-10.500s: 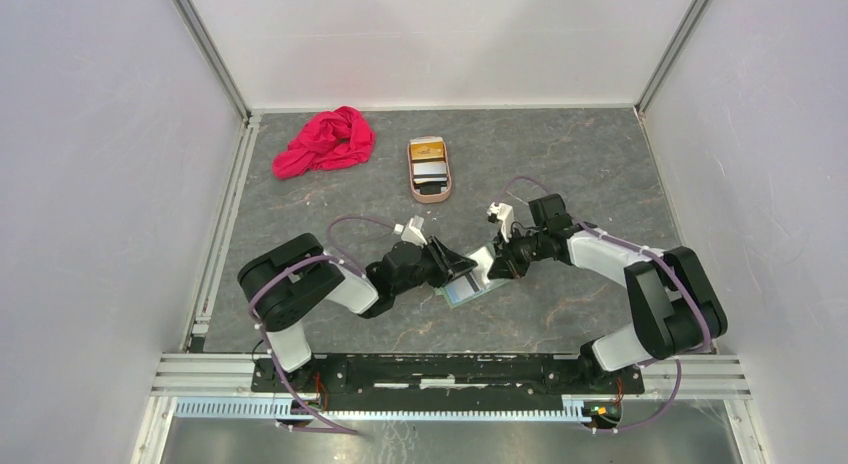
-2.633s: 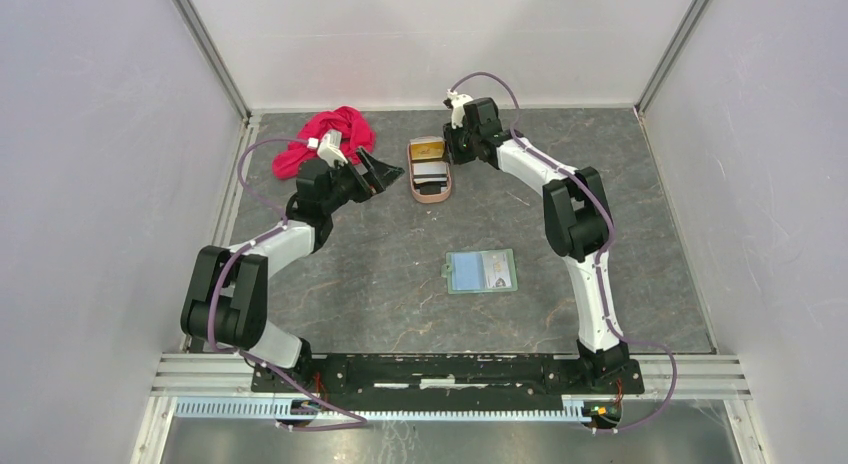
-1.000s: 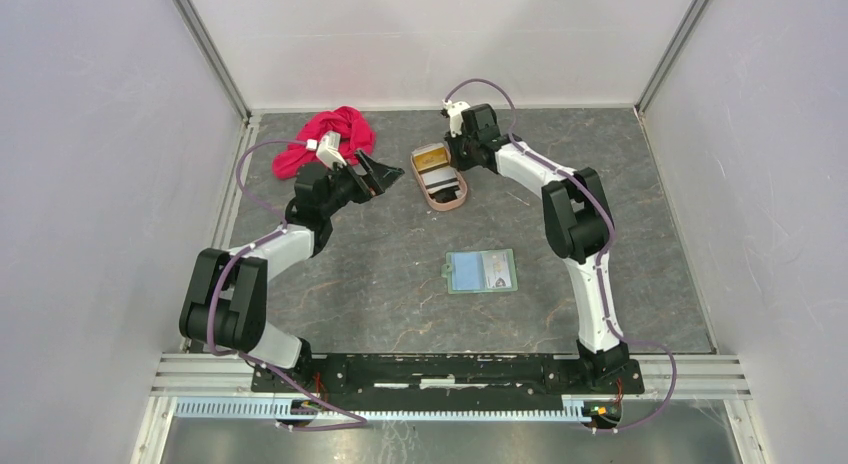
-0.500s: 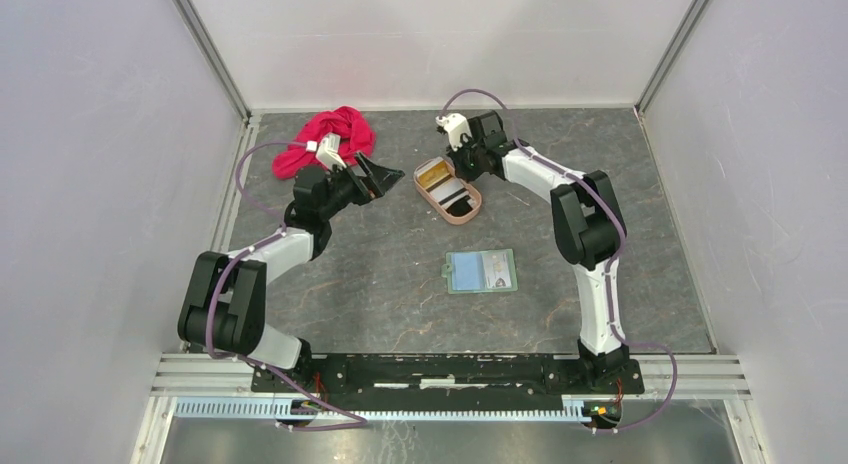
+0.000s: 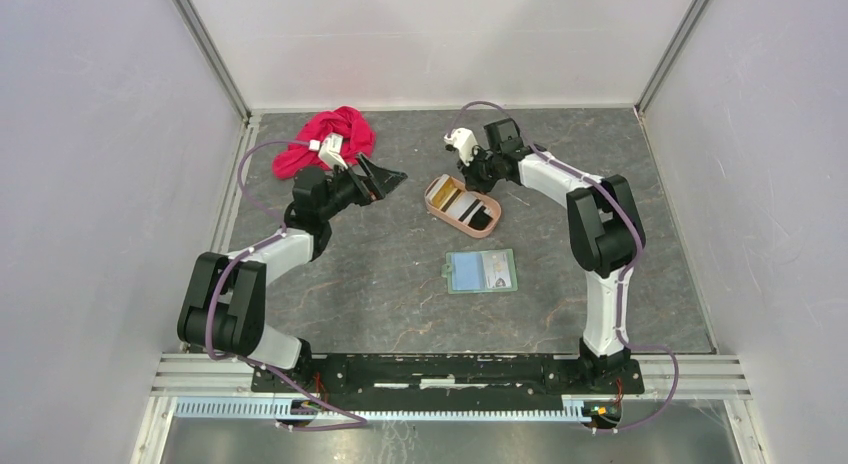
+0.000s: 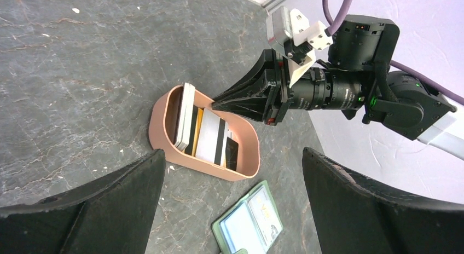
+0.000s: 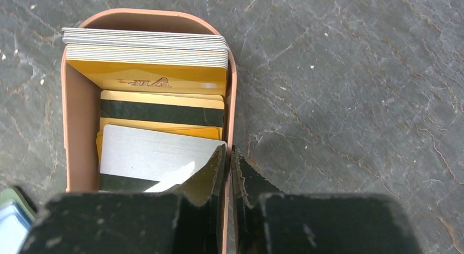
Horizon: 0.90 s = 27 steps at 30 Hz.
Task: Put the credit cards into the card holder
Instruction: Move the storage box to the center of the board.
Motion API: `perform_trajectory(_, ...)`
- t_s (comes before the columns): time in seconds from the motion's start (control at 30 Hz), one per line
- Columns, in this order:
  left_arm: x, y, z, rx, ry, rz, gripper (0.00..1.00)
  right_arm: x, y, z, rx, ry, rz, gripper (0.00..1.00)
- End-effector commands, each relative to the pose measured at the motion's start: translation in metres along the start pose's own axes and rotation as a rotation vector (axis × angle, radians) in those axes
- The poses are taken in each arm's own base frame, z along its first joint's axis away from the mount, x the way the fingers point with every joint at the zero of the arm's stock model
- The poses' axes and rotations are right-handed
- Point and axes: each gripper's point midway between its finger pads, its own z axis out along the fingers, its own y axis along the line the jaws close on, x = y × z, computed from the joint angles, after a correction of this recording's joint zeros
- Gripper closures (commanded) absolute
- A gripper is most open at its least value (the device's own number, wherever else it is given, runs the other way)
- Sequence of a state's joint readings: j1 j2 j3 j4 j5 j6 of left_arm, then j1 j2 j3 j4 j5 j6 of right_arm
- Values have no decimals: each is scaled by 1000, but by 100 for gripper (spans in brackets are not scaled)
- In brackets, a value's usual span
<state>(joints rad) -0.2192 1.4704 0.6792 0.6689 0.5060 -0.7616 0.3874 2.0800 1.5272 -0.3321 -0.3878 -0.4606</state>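
Arms reaching far | right jaws pinching tray wall | left jaws wide, hovering near tray

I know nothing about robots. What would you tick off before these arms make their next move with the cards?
1. Right claw clamped on the wall of the tray: ok.
2. Remaining credit cards all inside the tray, none spilled: ok.
3. Card holder lying open, pockets up, apart from the tray: ok.
4. Left claw open and holding nothing: ok.
5. A card gripped and ready to go in: not ok, neither claw holds one.
6. Free pocket in the card holder: cannot tell.
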Motion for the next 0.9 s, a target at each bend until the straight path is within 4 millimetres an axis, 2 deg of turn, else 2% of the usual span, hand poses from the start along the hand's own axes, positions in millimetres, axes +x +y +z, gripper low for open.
perform_trajectory(0.0,-4,-29,3,70,16,26,0,14,11,-16,-51,33,-65,88)
perform_trajectory(0.13,14,-39,6,32,72,81,0,20,14,-20,-77,32,-90,84)
perform_trajectory(0.17,19,-39,7,14,86,95,0,19,15,-21,-86,23,-94,80)
perform_trajectory(0.3,36,-47,7,-35,130,150,0,9,13,-28,-100,-10,-82,56)
perform_trajectory(0.43,42,-51,3,-95,155,215,0,-9,7,-41,-95,-55,-79,43)
perform_trajectory(0.5,37,-55,2,-121,154,255,0,-20,3,-53,-79,-80,-90,38)
perform_trajectory(0.67,2,-73,6,-164,135,368,0,-41,4,-100,-61,-164,-100,35)
perform_trajectory(0.73,-7,-77,10,-180,161,413,0,-43,9,-116,-64,-197,-96,34)
perform_trajectory(0.87,-24,-81,21,-188,173,508,0,-37,34,-142,-102,-233,-106,33)
